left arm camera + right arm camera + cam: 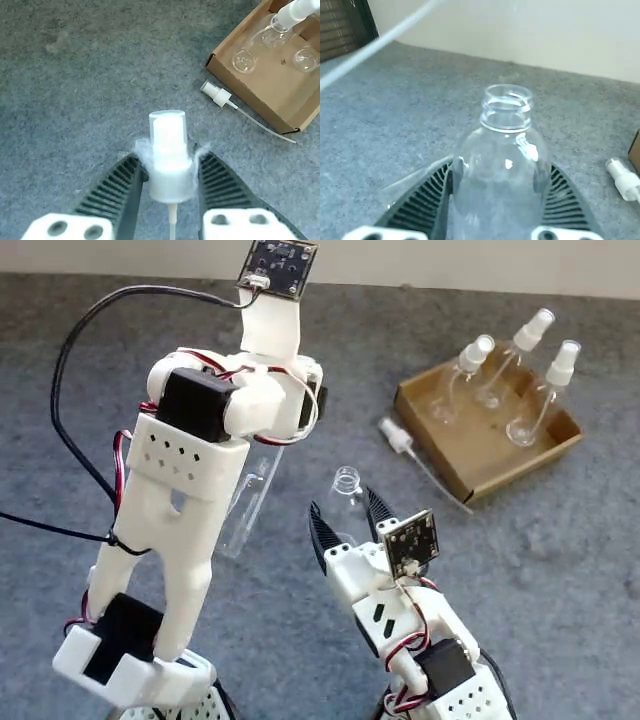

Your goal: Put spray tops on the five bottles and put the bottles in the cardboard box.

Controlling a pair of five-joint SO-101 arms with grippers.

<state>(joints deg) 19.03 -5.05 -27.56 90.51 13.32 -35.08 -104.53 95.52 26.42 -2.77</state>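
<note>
My left gripper [167,162] is shut on a white spray top [169,145] with a clear cap, its thin dip tube [375,42] hanging below. My right gripper [500,175] is shut on a clear bottle [505,145] with an open neck, held upright over the mat [345,490]. The cardboard box [470,455] lies at the far right with three capped bottles [475,365] in it. A loose spray top [397,435] lies just left of the box. Another clear bottle [245,505] lies on the mat under the left arm [190,490].
Grey mat [560,590] covers the table. The left arm rises tall over the middle left, with black cables [70,370] looping behind it. The loose top's long tube [445,485] runs along the box's left edge.
</note>
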